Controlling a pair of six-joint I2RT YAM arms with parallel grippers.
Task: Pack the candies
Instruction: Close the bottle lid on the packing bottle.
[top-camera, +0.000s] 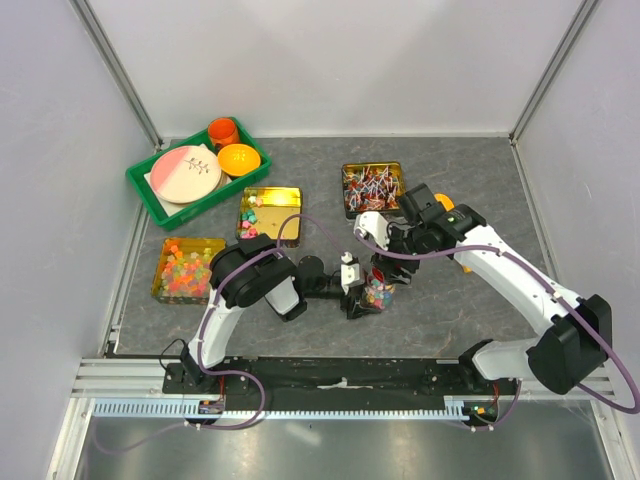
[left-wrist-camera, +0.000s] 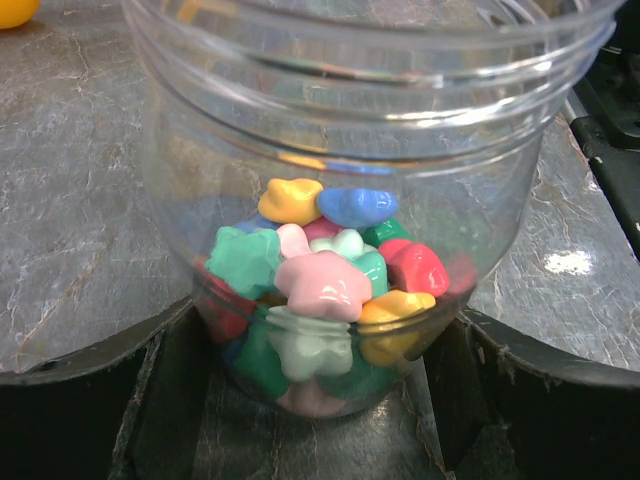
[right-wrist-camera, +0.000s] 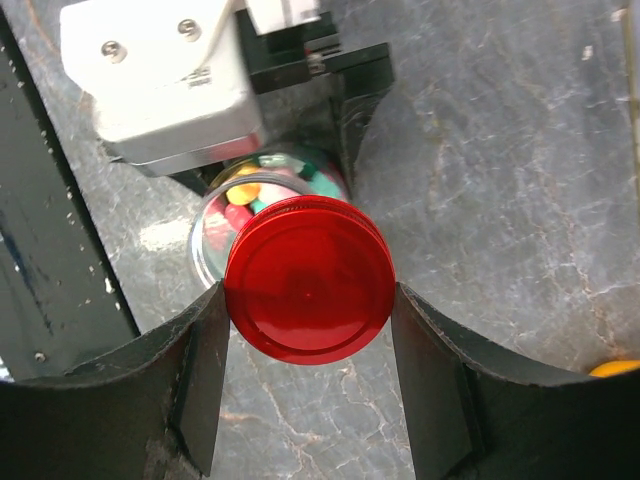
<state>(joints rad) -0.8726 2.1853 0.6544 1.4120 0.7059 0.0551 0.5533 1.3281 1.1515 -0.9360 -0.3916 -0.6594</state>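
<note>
At ten o'clock on the surface (top-camera: 470, 185) I see a green tray (top-camera: 148, 196) holding a plate (top-camera: 186, 172), a cup (top-camera: 223, 131) and a bowl (top-camera: 239, 158). At nine sits a gummy tin (top-camera: 187, 268). At that tin's one o'clock, a second tin (top-camera: 283, 194) holds loose candies (top-camera: 249, 225). At twelve is a lollipop tin (top-camera: 372, 188).

Near the centre a clear jar (left-wrist-camera: 350, 150) stands upright, its bottom heaped with more candies. My left hand (left-wrist-camera: 315, 395) reaches in from nine o'clock, its fingers (left-wrist-camera: 90, 400) pressed against the jar's lower sides. My right hand (right-wrist-camera: 310, 325) comes from three o'clock, pinching a red lid (right-wrist-camera: 308, 285) by its rim over the jar's mouth. The mouth peeks out at the lid's seven o'clock, and I cannot tell whether lid and jar touch.
</note>
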